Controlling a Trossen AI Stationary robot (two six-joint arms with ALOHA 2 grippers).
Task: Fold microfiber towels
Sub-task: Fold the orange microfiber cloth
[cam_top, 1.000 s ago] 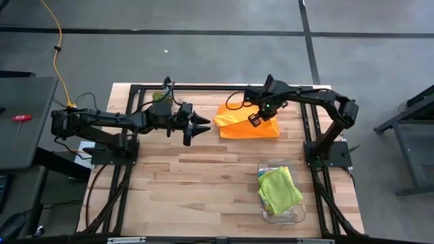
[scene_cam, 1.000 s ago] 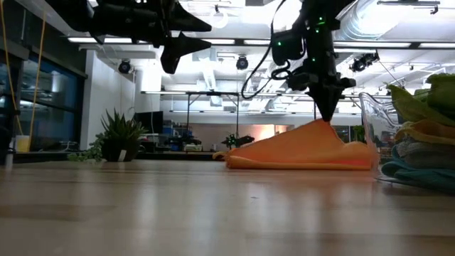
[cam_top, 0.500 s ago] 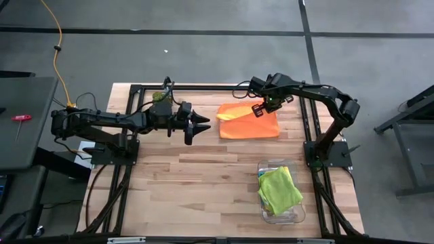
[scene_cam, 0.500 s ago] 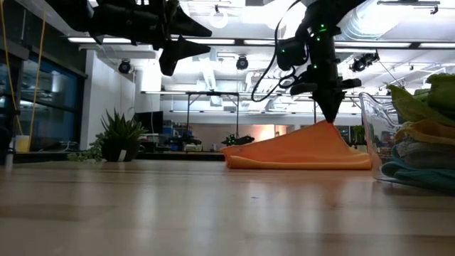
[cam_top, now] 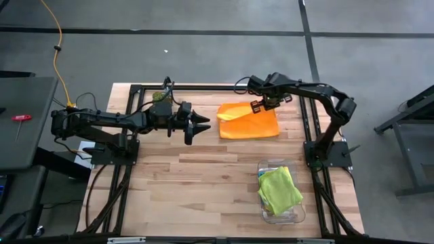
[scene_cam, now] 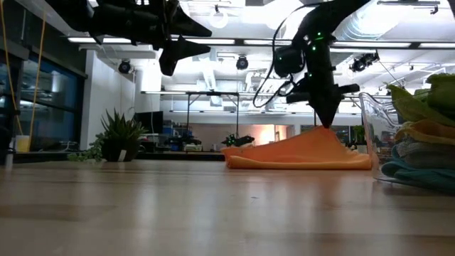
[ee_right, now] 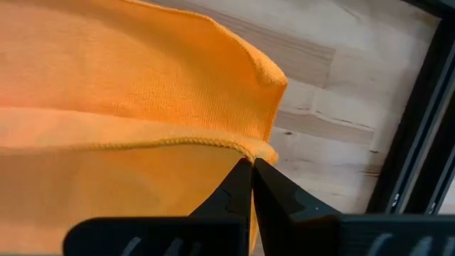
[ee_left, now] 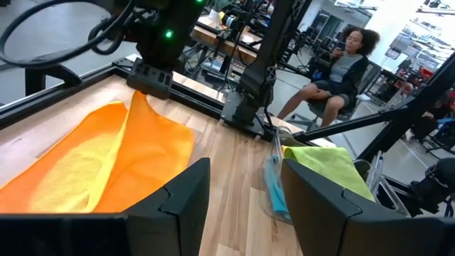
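**Laying the orange fold flat at the tabletop's far edge**

The tabletop (cam_top: pixel 203 183) carries one cloth in work: the orange towel (cam_top: pixel 248 122), lying near the far edge, right of centre, already doubled over. To finish this fold well, in my judgement, the lifted edge should be carried until it lines up with the layer beneath, then lowered right onto it before letting go, so the top layer does not slide or spring back. Pulling gently outward would keep it free of wrinkles.

The clear bin (cam_top: pixel 293 215) sits near the right front corner, with a lime green towel (cam_top: pixel 278 190) on top of other folded cloths.

The right gripper (cam_top: pixel 258 106) is at the orange towel's far edge, clenched on a pinch of its hem; the right wrist view shows the tips meeting on the stitched edge, which rises to a peak there.

The left gripper (cam_top: pixel 201 125) hovers just beside the towel's left edge, not touching it, fingers parted and empty.
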